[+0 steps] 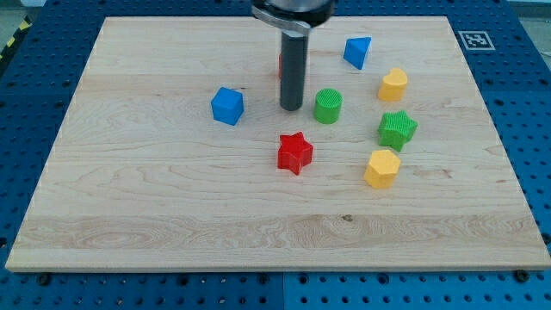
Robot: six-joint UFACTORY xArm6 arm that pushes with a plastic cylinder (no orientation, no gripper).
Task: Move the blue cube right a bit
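Blue cube (227, 105) sitting a little left of centre on the tabletop (172, 215), corner turned toward the view's bottom. Right of cube: bare wood, then my tip (291, 108), then green cylinder (327, 106). No pincer fitted, only rod.

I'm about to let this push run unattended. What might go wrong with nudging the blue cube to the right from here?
1. My tip sits right of the blue cube, on the wrong side; rounding it carelessly may knock it away.
2. The green cylinder stands close beside my tip and could get bumped.
3. A red block is mostly hidden behind the rod, so its clearance cannot be judged.
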